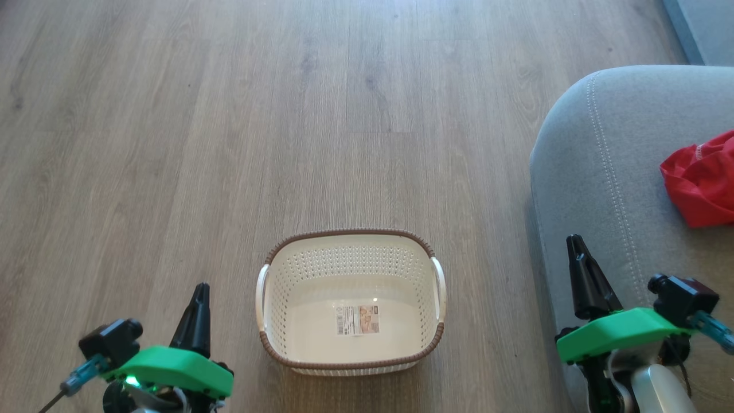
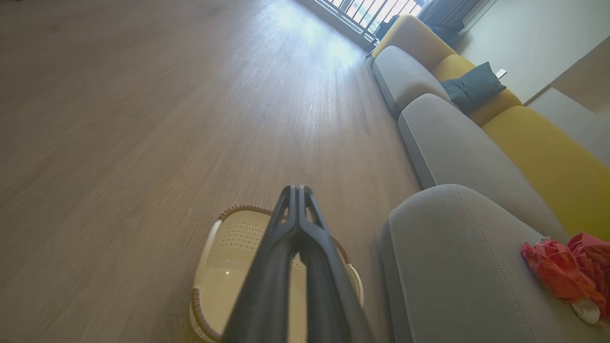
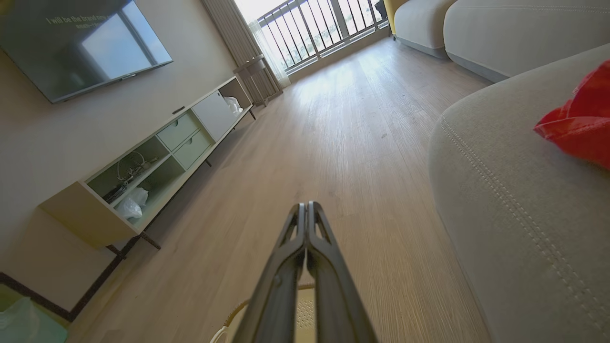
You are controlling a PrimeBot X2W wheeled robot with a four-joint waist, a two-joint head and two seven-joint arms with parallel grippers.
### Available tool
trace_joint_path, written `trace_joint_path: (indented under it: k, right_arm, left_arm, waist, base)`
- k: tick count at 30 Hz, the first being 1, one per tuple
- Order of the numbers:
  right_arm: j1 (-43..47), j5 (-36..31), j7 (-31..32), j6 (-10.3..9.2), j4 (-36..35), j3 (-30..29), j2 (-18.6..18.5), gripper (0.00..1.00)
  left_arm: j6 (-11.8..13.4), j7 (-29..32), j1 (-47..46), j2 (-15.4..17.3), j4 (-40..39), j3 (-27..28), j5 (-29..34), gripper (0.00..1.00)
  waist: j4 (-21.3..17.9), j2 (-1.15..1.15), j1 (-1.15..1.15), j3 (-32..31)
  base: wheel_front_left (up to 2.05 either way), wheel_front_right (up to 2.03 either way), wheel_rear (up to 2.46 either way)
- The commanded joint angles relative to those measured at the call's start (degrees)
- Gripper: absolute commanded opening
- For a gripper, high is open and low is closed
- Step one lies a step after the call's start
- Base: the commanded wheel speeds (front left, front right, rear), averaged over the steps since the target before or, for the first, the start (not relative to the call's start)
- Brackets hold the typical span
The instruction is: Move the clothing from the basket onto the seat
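Looks pretty much done: basket (image 1: 351, 232) at bottom centre with just a label (image 1: 357, 320) inside, red clothing (image 1: 702, 180) up on the grey seat (image 1: 596, 189) at the right edge, up-right of the right gripper (image 1: 575, 244), so nearer that than the left gripper (image 1: 200, 289). Both pressed together, empty.

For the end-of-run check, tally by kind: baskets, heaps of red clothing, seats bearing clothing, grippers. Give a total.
basket: 1
red clothing heap: 1
grey seat bearing that heap: 1
grippers: 2, the left gripper and the right gripper, both shut and empty
total: 5
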Motion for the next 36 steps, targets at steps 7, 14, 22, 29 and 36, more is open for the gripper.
trace_joint_path:
  k: [7,14,22,29,36]
  right_arm:
    - [-2.7,6.3,1.3,0.0,-1.4,-0.6,-0.8,0.0]
    - [-2.8,10.4,2.2,0.0,-1.2,-0.9,-0.8,0.0]
    - [-2.9,15.8,3.5,0.0,-0.9,-1.3,-0.9,0.0]
    - [-3.0,20.5,4.6,0.0,-0.7,-1.8,-0.9,0.0]
    - [-3.1,25.2,5.7,0.0,-0.5,-2.2,-1.0,0.0]
  left_arm:
    - [-0.9,1.4,-3.0,0.2,-1.8,1.5,-5.5,0.0]
    - [-1.1,2.4,-3.2,0.2,-1.8,2.0,-9.1,0.0]
    - [-1.4,3.7,-3.5,0.2,-1.8,2.7,-13.9,0.0]
    - [-1.6,4.9,-3.8,0.3,-1.8,3.2,-18.0,0.0]
    - [-1.9,6.0,-4.1,0.3,-1.8,3.8,-22.2,0.0]
  waist:
    - [-0.3,0.0,0.0,-0.2]
    - [-0.5,0.0,0.0,-0.3]
    - [-0.8,0.0,0.0,-0.5]
    - [-1.1,0.0,0.0,-0.7]
    - [-1.3,0.0,0.0,-0.8]
  base:
    - [0.0,0.0,0.0]
    - [0.0,0.0,0.0]
    - [0.0,0.0,0.0]
    - [0.0,0.0,0.0]
    - [0.0,0.0,0.0]
